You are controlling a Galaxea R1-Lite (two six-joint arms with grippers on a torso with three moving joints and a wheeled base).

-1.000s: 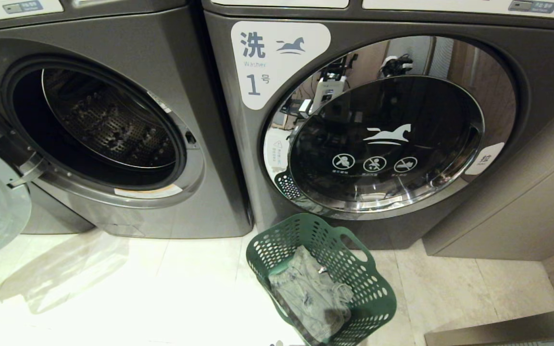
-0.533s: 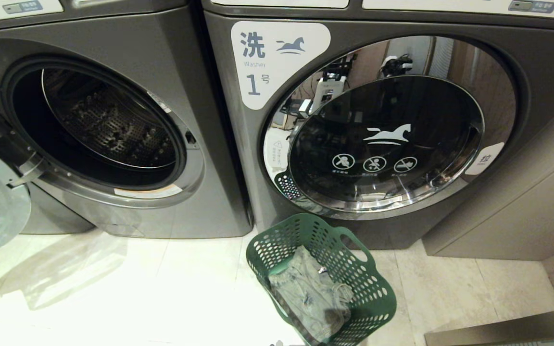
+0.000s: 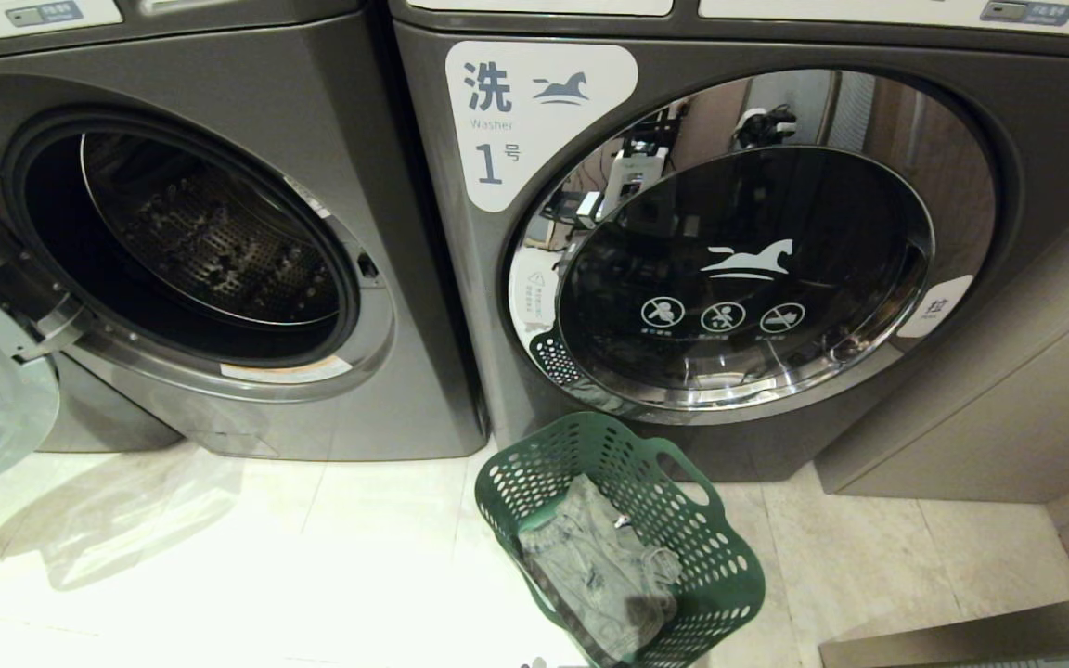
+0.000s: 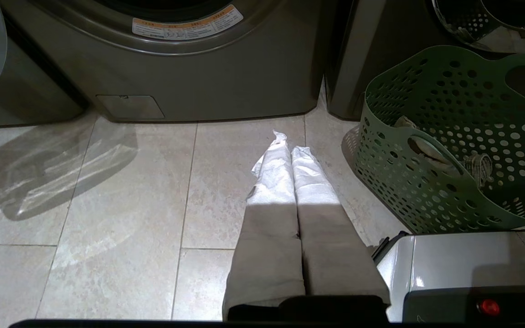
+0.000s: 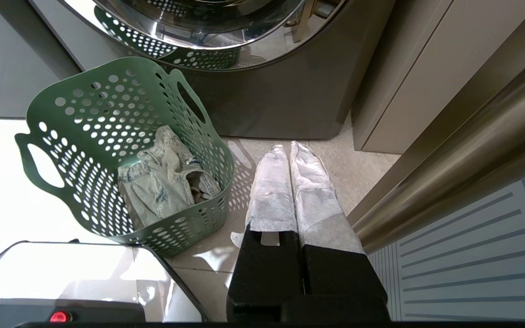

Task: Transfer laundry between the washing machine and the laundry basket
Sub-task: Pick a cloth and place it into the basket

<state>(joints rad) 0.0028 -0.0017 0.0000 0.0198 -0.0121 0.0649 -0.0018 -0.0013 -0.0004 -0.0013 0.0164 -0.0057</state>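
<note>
Laundry (image 3: 595, 566) lies in the laundry basket (image 3: 711, 547) on the floor; the washing machine (image 3: 191, 250) gapes, drum apparently bare. I read the transfer as unstarted: left pincer (image 4: 290, 143) and right pincer (image 5: 286, 148) hang pressed together, holding nothing.

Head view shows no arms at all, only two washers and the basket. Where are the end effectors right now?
Observer: The left end effector is shut and empty, over the floor tiles in front of the open washer, with the basket off to one side.
Operator: And the right one?
Observer: The right end effector is shut and empty too, over the floor between the basket and the beige cabinet.
Operator: Is anything touching the jeans?
Observer: No. The right wrist view shows the jeans lying alone in the basket's bottom, clear of both end effectors.
</note>
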